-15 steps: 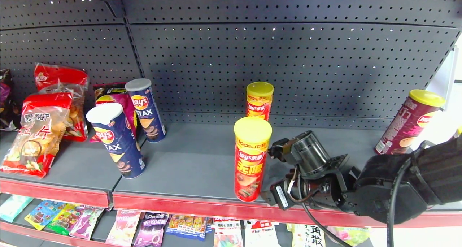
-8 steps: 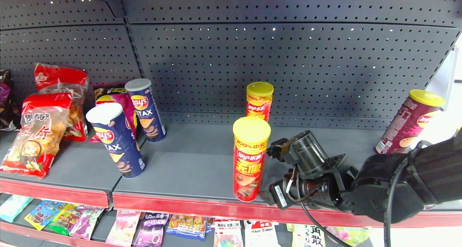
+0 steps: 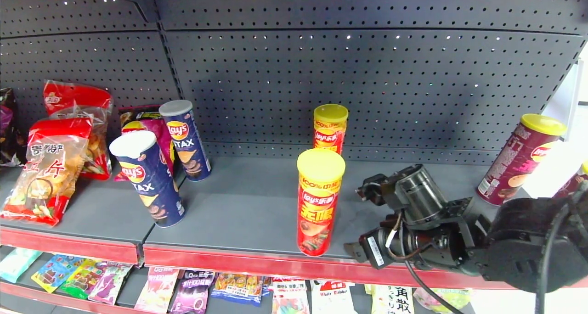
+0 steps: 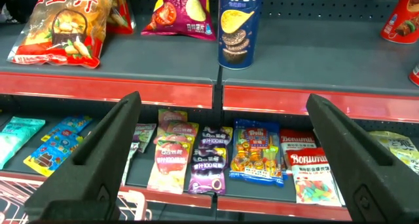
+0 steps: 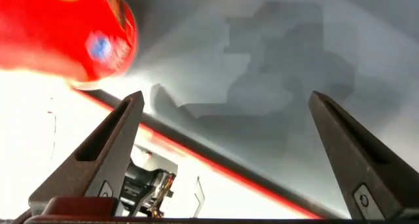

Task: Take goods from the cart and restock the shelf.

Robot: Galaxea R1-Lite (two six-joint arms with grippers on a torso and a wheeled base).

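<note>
Right end effector [image 5: 226,99] spread beside can [image 3: 320,204]

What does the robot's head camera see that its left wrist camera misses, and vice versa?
Head view: the maroon cardboard tube with a yellow lid at the far right, and the right pincer, open beside the front red yellow-lidded tube. Left wrist view: the left pincer, open, facing the red shelf edge. Both: the front blue tube with a white lid and the red snack bag.

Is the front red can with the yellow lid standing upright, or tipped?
Upright: the red can stands on its base near the shelf edge, lid up.
</note>
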